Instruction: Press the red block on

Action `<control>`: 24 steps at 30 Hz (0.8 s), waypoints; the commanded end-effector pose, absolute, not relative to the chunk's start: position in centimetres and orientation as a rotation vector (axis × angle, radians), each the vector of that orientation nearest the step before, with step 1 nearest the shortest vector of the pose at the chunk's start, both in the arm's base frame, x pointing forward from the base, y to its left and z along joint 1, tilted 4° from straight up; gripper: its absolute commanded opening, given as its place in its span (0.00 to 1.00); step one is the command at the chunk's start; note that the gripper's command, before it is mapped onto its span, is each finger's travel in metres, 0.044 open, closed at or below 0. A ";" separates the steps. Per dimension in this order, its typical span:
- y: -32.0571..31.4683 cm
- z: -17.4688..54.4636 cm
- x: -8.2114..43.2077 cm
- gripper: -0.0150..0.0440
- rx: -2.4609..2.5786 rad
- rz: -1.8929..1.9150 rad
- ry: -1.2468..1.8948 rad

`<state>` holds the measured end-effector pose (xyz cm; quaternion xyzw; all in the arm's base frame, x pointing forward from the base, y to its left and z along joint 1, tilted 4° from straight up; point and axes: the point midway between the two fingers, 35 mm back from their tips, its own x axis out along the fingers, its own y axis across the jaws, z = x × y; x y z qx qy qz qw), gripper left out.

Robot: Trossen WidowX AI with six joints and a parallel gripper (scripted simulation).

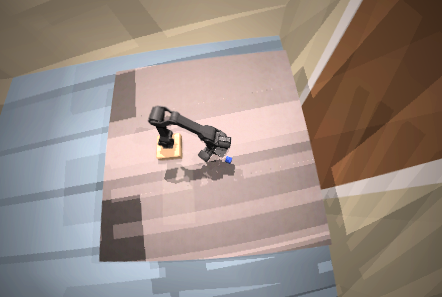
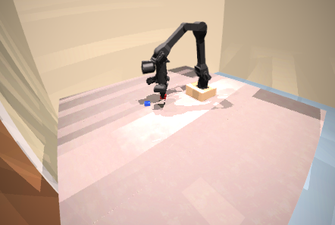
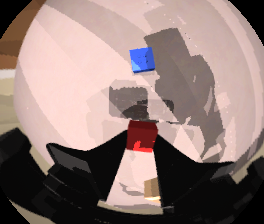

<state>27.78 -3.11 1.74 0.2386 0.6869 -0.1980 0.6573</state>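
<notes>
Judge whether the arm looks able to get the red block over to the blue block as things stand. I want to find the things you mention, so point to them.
Probably yes: the gripper (image 2: 163, 95) (image 3: 140, 135) is shut on the red block (image 2: 163, 97) (image 3: 142, 136), and nothing visible stands between it and the blue block (image 1: 228, 160) (image 2: 147, 103) (image 3: 142, 60) close by.

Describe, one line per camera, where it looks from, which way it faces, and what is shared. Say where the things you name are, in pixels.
Top: high overhead, facing down; whole arm, blue block (image 1: 228, 159) (image 2: 147, 103) (image 3: 142, 60).
Exterior: raised, off to one side, facing the arm; whole arm.
Wrist: on the hand (image 2: 163, 96) (image 3: 140, 135), facing past its fingers.
Exterior and wrist share the red block (image 3: 142, 135).
</notes>
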 end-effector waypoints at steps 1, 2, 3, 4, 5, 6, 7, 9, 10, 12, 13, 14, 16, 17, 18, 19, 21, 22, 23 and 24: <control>-3.3 3.7 28.1 0.25 0.537 -0.450 1.546; -3.3 4.2 28.1 0.25 0.537 -0.450 1.546; -3.3 4.6 28.0 0.25 0.537 -0.450 1.546; -3.3 5.1 28.0 0.25 0.537 -0.450 1.546; -3.3 5.6 28.0 0.25 0.537 -0.450 1.546; -3.3 6.1 27.9 0.25 0.537 -0.450 1.546; -3.3 6.5 27.9 0.25 0.537 -0.450 1.546; -3.3 7.5 27.7 0.25 0.537 -0.450 1.546; -3.3 8.0 27.7 0.25 0.537 -0.450 1.546; -3.3 8.9 27.5 0.25 0.537 -0.450 1.546; -3.3 9.1 27.4 0.25 0.537 -0.450 1.546; -3.3 9.2 27.4 0.25 0.537 -0.450 1.546; -3.3 9.2 27.5 0.25 0.535 -0.449 1.547; -3.4 9.1 27.7 0.25 0.532 -0.445 1.547; -3.5 8.9 27.9 0.25 0.526 -0.439 1.548; -3.7 8.8 28.3 0.25 0.518 -0.432 1.549; -4.0 8.4 29.0 0.25 0.503 -0.417 1.551; -4.2 8.2 29.4 0.25 0.496 -0.410 1.552; -4.4 8.0 29.7 0.25 0.488 -0.403 1.553; -4.6 7.8 30.1 0.25 0.481 -0.395 1.554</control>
